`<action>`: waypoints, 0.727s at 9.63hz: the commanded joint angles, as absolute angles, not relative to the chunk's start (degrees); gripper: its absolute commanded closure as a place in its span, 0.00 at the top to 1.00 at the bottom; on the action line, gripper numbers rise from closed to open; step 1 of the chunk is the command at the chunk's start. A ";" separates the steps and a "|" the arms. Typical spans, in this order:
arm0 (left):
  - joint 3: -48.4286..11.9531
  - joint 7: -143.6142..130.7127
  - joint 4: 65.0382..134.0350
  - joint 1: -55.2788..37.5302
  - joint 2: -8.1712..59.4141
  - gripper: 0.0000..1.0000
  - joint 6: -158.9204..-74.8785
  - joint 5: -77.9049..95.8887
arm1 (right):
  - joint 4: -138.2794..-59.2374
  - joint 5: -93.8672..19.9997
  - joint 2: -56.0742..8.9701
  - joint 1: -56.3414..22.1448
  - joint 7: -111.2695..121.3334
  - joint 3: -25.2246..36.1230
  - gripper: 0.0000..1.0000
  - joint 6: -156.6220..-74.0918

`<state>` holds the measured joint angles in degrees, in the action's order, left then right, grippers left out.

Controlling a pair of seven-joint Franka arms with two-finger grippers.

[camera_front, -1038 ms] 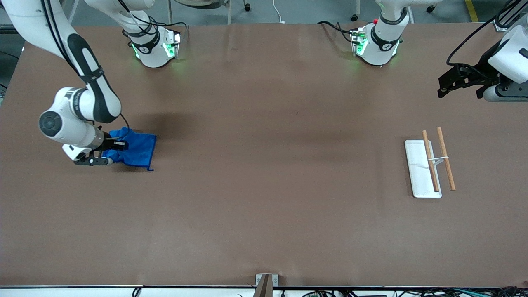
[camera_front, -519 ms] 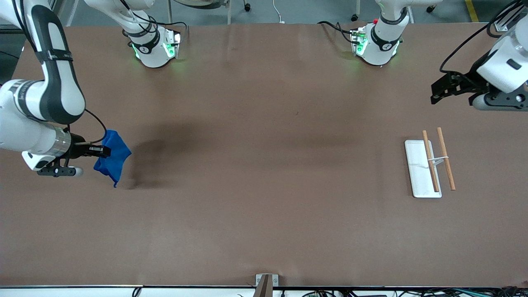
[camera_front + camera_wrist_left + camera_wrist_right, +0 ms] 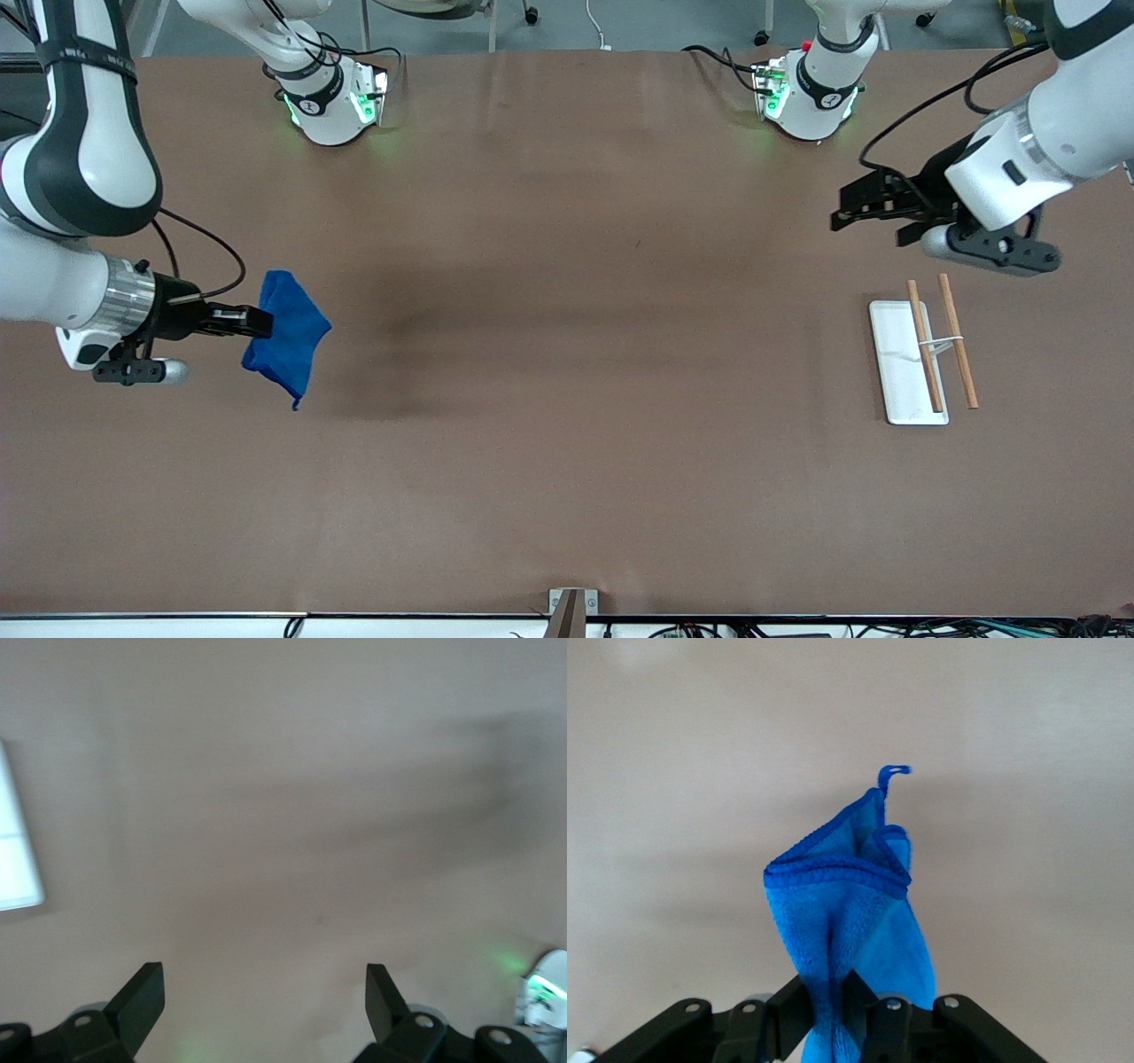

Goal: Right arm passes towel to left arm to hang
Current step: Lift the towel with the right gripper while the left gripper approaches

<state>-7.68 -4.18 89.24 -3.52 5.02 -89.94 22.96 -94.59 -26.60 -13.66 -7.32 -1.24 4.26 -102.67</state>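
- Worktop [image 3: 567, 443]: brown sheet, bare across the middle. This open stretch between the two arms looks like the likely hand-over zone.
- Right gripper [image 3: 257, 321]: up in the air over the right arm's end of the worktop, well apart from the rack. Its jaws are clamped on one bunched edge of the towel, so the rest drapes free for the other arm to take.
- Left gripper [image 3: 852, 211]: in the air high above the rack's end of the worktop, pointing toward the middle. Jaws spread wide with nothing between them, ready to receive.
- Rack [image 3: 926, 354]: white flat base carrying two wooden rods joined by a thin white bracket, lying at the left arm's end. Judged to be the hanging spot, within the left arm's easy reach.
- Towel [image 3: 288, 341]: bright blue, hanging clear of the worktop, well apart from the rack.
- Loop [image 3: 893, 773]: tiny, at the towel's free corner, away from the grip.
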 commanded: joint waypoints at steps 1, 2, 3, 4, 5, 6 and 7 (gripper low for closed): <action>-9.13 3.37 90.00 -4.56 11.57 1.00 -95.67 35.79 | -92.47 -34.15 -12.48 -12.37 -7.44 4.57 0.00 -102.48; -10.36 7.34 90.09 -4.74 14.12 1.00 -99.72 41.69 | -91.24 -37.67 -12.48 -13.70 -7.99 4.57 0.00 -102.57; -12.37 9.99 90.09 -4.75 16.33 1.00 -102.71 48.10 | -90.27 -42.84 -12.57 -14.41 -8.00 4.57 0.00 -102.48; -13.78 14.63 90.26 -4.75 18.52 0.96 -105.09 53.65 | -90.09 -50.72 -12.66 -14.41 -8.09 4.57 0.00 -102.13; -14.76 20.07 90.44 -4.66 20.98 0.92 -105.73 58.92 | -90.09 -56.63 -12.74 -15.46 -8.00 4.57 0.00 -102.48; -14.94 24.65 91.48 -4.75 23.27 0.89 -105.73 66.20 | -90.09 -59.21 -12.74 -17.21 -8.09 4.57 0.00 -102.74; -15.12 29.05 92.89 -4.83 24.68 0.88 -105.73 73.84 | -90.09 -62.72 -12.74 -18.01 -8.09 4.57 0.00 -102.83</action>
